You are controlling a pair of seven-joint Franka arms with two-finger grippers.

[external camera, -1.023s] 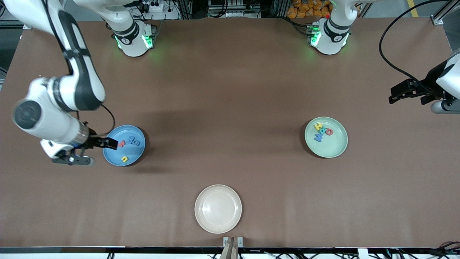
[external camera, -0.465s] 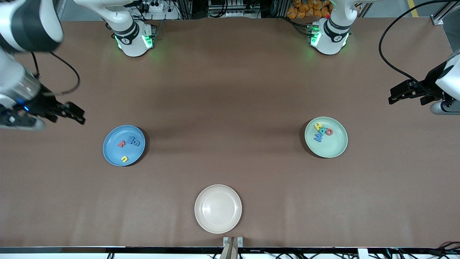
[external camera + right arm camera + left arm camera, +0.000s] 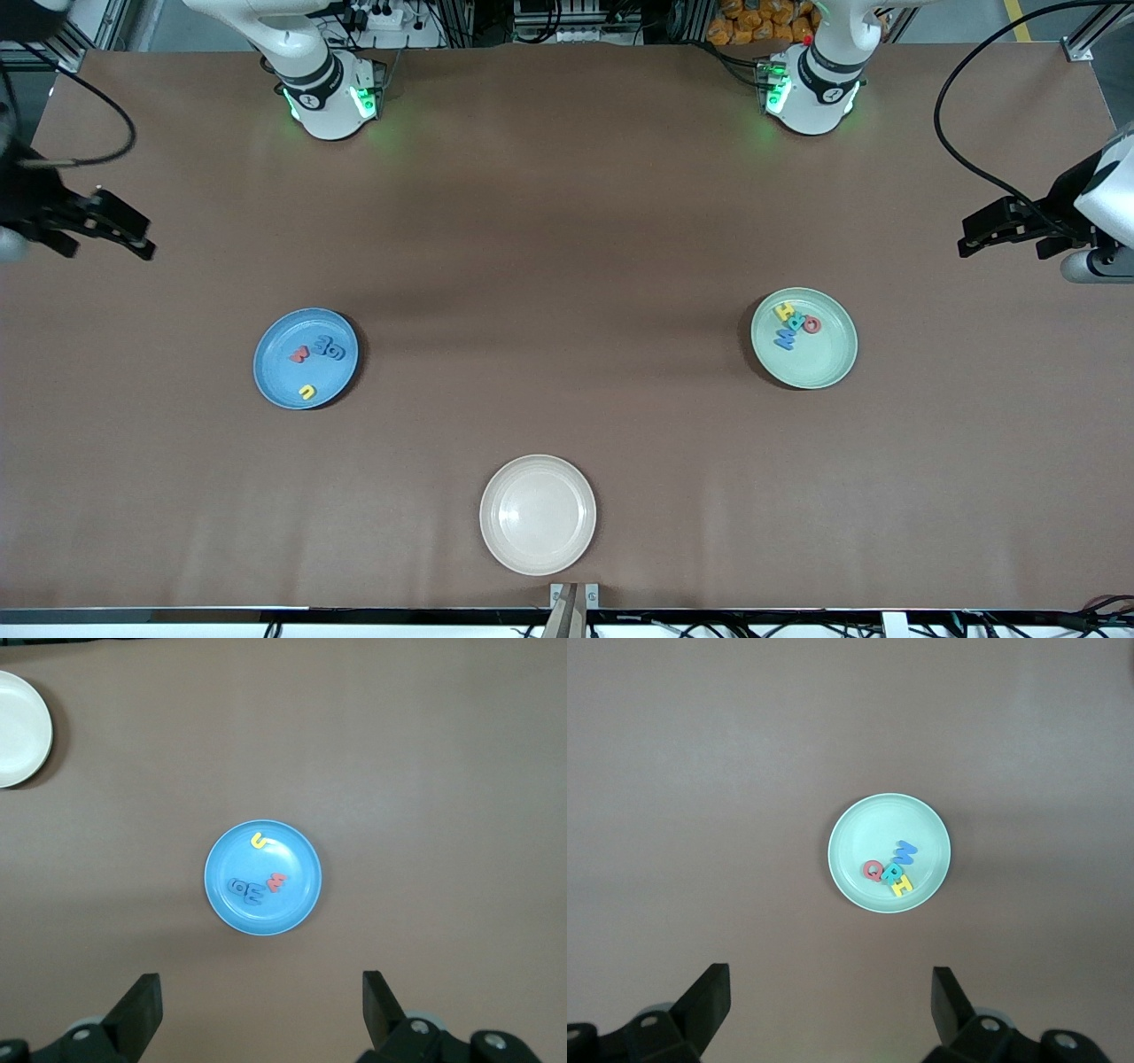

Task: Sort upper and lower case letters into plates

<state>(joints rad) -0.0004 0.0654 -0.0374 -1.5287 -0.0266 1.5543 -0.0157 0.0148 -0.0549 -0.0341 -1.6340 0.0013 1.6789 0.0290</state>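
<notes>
Lighting is even and moderately bright from overhead. The table (image 3: 567,221) shows faint broad darker bands across its middle. Each plate casts a short soft shadow. Green indicator glow spills around both arm bases. The cream plate (image 3: 538,514) carries mild glare. Wrist views are sharp centrally.

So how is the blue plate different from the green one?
The blue plate sits toward the right arm's end of the table, the green plate toward the left arm's end. The blue plate's letters lie spread out; the green plate's letters huddle together. Both plates look equal in size and hold four letters.
</notes>
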